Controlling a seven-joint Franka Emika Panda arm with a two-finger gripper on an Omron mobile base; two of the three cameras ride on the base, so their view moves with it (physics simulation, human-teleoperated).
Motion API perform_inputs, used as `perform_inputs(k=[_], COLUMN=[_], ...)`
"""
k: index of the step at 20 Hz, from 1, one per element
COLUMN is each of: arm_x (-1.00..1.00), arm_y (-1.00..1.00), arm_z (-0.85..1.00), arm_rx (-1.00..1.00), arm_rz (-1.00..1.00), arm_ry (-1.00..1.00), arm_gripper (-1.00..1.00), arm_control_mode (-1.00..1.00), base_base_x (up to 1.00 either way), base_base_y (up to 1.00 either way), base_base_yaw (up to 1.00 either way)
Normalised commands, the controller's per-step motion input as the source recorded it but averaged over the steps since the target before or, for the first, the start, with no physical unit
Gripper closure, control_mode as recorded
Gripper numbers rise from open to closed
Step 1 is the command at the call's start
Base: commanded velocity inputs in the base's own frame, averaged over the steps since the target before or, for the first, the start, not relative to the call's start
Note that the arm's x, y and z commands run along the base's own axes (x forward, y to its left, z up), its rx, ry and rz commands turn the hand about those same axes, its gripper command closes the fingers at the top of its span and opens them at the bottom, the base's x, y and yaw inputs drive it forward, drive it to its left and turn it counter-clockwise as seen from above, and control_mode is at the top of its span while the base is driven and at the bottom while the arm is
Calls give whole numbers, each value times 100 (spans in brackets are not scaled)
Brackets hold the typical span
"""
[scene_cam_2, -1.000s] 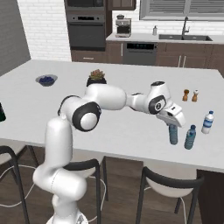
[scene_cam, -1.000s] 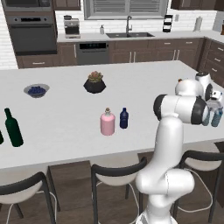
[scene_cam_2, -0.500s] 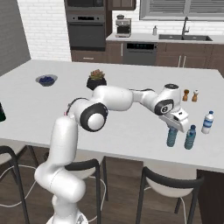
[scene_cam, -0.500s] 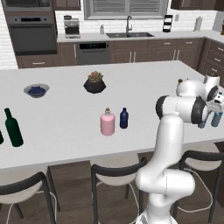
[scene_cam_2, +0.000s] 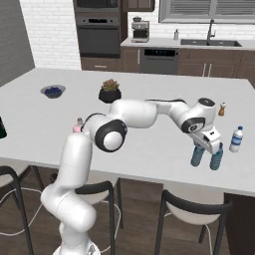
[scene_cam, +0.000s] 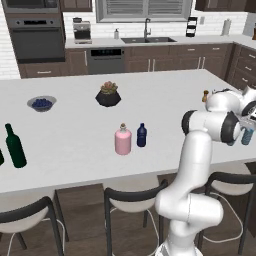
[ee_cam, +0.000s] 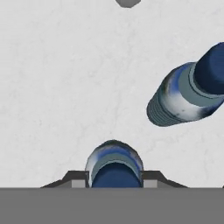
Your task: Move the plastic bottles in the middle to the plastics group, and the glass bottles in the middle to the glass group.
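Lowered arm, gripper [scene_cam_2: 199,149] clamping teal bottle [scene_cam_2: 197,156] beside another bottle [scene_cam_2: 216,159], no legible labels

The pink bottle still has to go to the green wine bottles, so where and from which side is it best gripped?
Grip the pink bottle on its short neck, just under the tan stopper, coming straight down from above. It stands upright, and its squat round body looks wide for the pincer. The dark navy bottle stands close on one side, so set the fingers across the other axis, probably clear of it.
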Motion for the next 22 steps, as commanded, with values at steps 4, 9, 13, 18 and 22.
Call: perform_inputs(k=[4, 9, 13, 18, 22], arm_x=[0, 1, 1, 3, 5], arm_y=[26, 20, 7, 4, 6], arm_z=[-51, -47, -38, -29, -14], arm_rx=[0, 0, 0, -1, -3], arm_rz=[-5, -6, -4, -1, 0], arm_ry=[-11, -6, -2, 0, 0], arm_gripper=[100, 100, -100, -100, -100], arm_control_mode=[-100, -100, -100, -100, -100], base_base_x=[0, 0, 0, 0, 0], base_base_y=[0, 0, 0, 0, 0], base_base_yaw=[0, 0, 0, 0, 0])
